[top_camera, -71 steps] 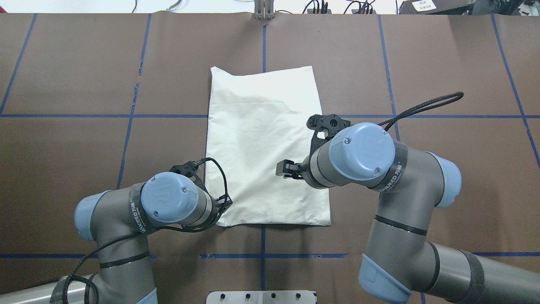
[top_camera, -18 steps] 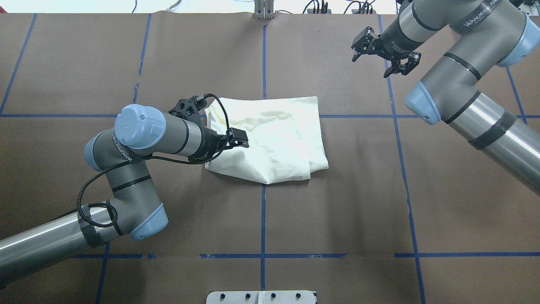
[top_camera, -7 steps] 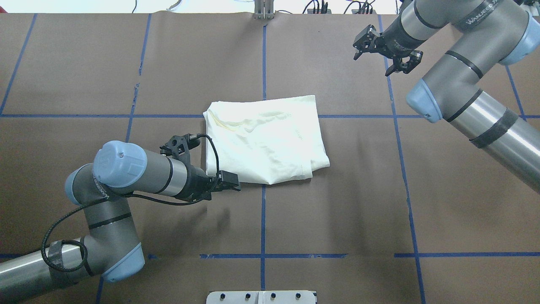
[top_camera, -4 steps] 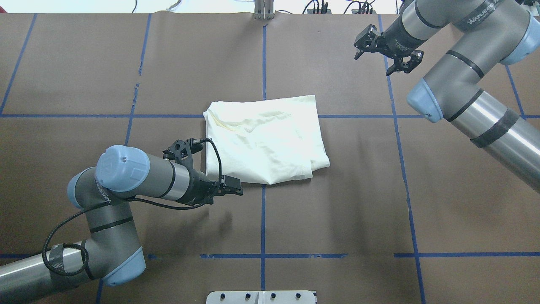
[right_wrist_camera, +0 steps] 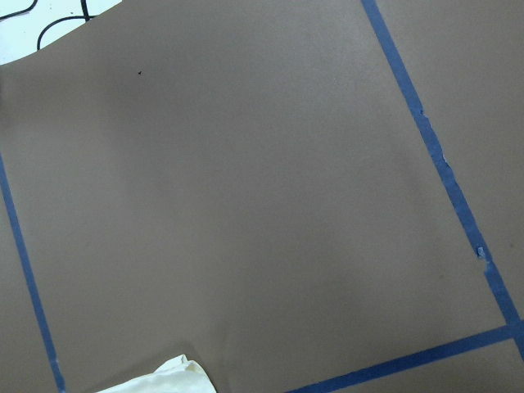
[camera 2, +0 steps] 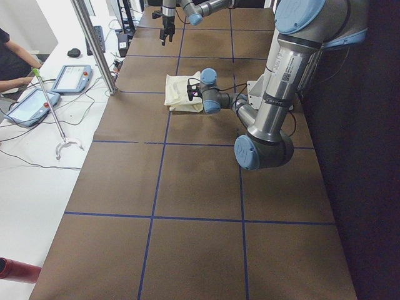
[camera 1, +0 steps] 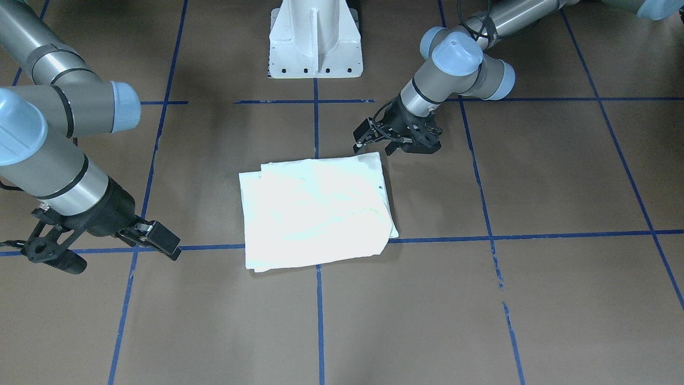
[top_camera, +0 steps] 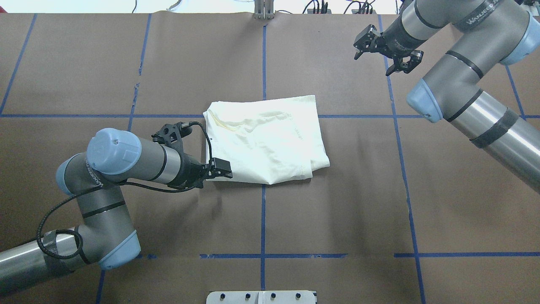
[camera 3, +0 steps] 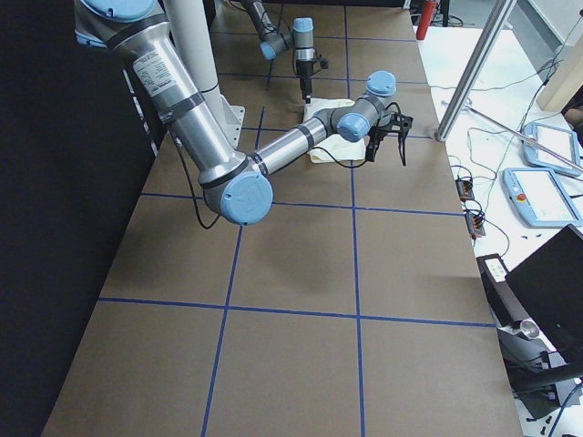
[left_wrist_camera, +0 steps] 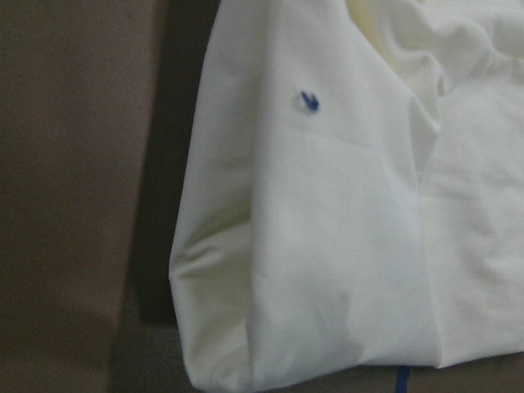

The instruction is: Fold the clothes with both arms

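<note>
The cream-white shirt [top_camera: 270, 139] lies folded into a rough rectangle at the table's middle, also in the front view [camera 1: 315, 211]. Only plain pale cloth shows; the cat print is hidden. My left gripper [top_camera: 219, 171] hovers at the shirt's near left corner, jaws apparently open and empty [camera 1: 377, 143]. The left wrist view looks down on that folded corner [left_wrist_camera: 327, 246], which carries a small blue mark. My right gripper [top_camera: 382, 52] is wide open and empty, raised over the far right of the table, well away from the shirt [camera 1: 104, 251].
Blue tape lines [top_camera: 263, 219] grid the brown table. The white pedestal base [camera 1: 315, 43] stands at the robot's side. Cables lie along the far edge [top_camera: 320, 6]. Tablets [camera 2: 28, 103] lie beyond the table on the operators' side.
My left gripper has shifted a little left and farther from the robot along the shirt's near left corner. The right arm has moved to the far right and risen a little, and the shirt has gone from flat to folded.
</note>
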Robot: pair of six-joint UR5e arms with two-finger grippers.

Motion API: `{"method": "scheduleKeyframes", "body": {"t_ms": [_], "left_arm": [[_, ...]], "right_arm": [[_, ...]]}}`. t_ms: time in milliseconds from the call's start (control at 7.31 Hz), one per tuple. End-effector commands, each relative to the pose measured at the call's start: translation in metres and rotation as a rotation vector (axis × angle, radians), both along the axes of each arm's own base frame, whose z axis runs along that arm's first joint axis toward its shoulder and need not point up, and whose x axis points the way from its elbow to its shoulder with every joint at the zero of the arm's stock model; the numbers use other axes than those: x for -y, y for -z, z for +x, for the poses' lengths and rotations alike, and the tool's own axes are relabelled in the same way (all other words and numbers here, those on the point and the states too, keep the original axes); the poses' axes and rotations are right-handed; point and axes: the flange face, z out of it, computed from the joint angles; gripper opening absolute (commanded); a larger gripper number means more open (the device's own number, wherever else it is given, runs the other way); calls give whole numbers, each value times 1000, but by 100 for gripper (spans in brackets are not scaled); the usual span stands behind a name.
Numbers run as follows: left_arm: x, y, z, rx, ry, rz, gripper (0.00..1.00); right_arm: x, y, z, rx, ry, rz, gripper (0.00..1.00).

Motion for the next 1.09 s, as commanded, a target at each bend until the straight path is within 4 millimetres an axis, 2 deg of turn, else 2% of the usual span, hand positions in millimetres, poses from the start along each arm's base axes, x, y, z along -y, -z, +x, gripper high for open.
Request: {"method": "scheduleKeyframes", "body": {"t_ms": [0, 274, 684, 957], "left_arm": [[14, -1, 4, 20, 4, 29, 100], [24, 9, 27, 18, -2, 30, 100], [21, 18, 27, -6, -5, 39, 100], [-15, 15, 53, -10, -71, 41, 100]], "right_arm": [[-1, 2, 1, 2, -2, 4, 100], [-2, 1, 0, 1, -2, 4, 100], [-2, 0, 0, 1, -1, 2, 100], [-2, -1, 1, 0, 0, 1, 100]]}}
